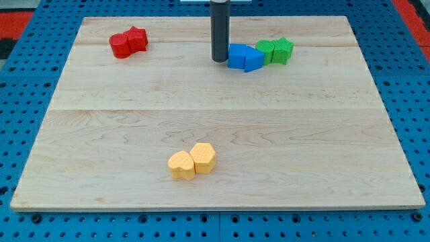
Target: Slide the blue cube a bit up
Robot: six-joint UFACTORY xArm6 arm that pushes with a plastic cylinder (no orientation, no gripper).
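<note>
Contact looks imminent — my tip (220, 60) stands just left of the blue cube (237, 56), near the table's (215, 121) top edge. No pincer exists here. Light, rigid, slippery, I judge — push its lower face squarely, since a blue wedge (253, 60) touches its right.

The blue cube (237, 56) sits flat near the view's top (touching a blue wedge (253, 60)).

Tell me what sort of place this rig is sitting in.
Probably a lab test bench: a pale wooden board lies on a blue perforated base, with small coloured blocks such as the blue cube beside my tip.
</note>
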